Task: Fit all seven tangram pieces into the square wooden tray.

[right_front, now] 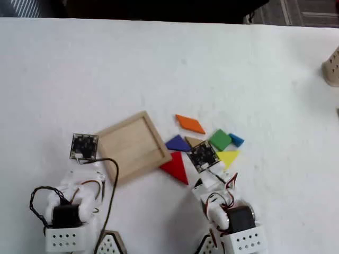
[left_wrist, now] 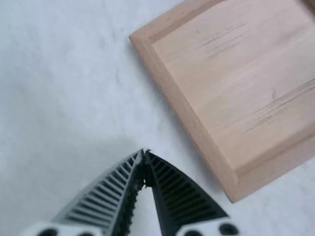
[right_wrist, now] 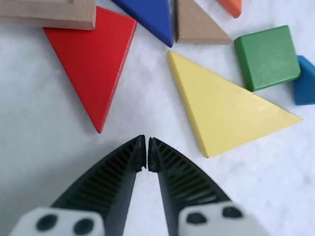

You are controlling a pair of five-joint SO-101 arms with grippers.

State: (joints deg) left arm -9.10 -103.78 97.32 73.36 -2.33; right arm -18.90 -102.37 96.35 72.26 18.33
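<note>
The square wooden tray (right_front: 132,145) lies tilted and holds nothing; its rim (left_wrist: 170,96) is just beyond my left gripper (left_wrist: 144,160), which is shut over bare table beside the tray's corner. To the tray's right lie the pieces: red triangle (right_front: 176,167), dark blue triangle (right_front: 178,143), wood-coloured triangle (right_front: 193,141), orange parallelogram (right_front: 189,124), green square (right_front: 220,139), small blue triangle (right_front: 236,139), yellow triangle (right_front: 229,157). My right gripper (right_wrist: 147,145) is shut and holds nothing, over the table between the red triangle (right_wrist: 93,59) and the yellow triangle (right_wrist: 221,105).
The red triangle touches the tray's corner (right_wrist: 54,14). A perforated tan object (right_front: 332,66) stands at the far right edge. The white table stretches open behind the tray and pieces. Both arm bases sit at the near edge.
</note>
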